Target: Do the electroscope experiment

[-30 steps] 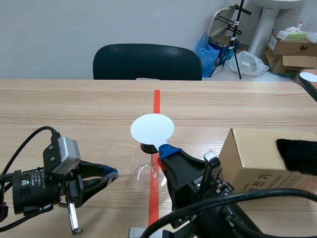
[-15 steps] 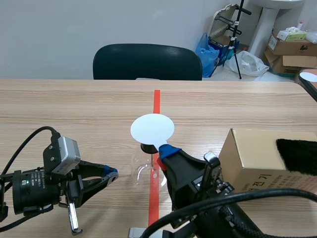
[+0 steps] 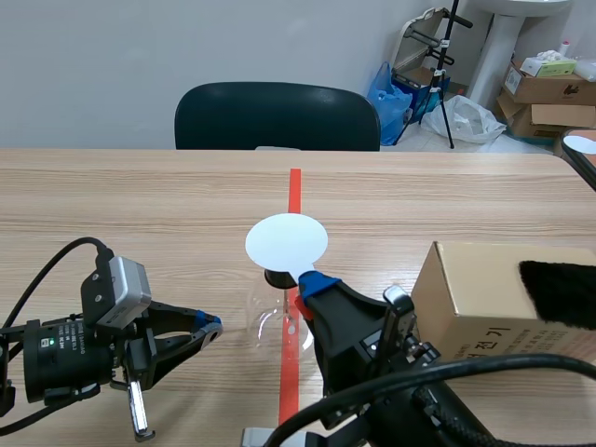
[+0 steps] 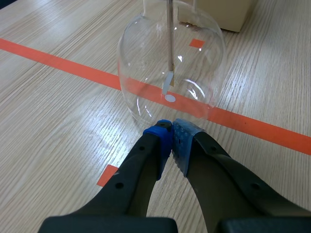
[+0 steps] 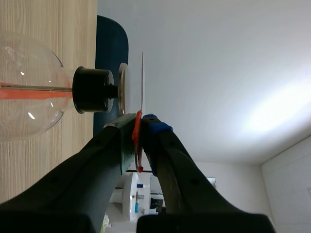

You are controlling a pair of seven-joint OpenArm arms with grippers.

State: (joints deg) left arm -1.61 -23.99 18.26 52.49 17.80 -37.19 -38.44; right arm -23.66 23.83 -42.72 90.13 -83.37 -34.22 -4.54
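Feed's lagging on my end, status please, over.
Left claw shut, empty, beside clear glass electroscope flask. Right claw shut on white round paddle, just off flask's metal plate. Nothing blocking.

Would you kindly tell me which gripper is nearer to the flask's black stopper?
Right. The right gripper, shut on the handle of the white disc, is close beside the black stopper. The left gripper is shut, low over the table, just short of the glass flask.
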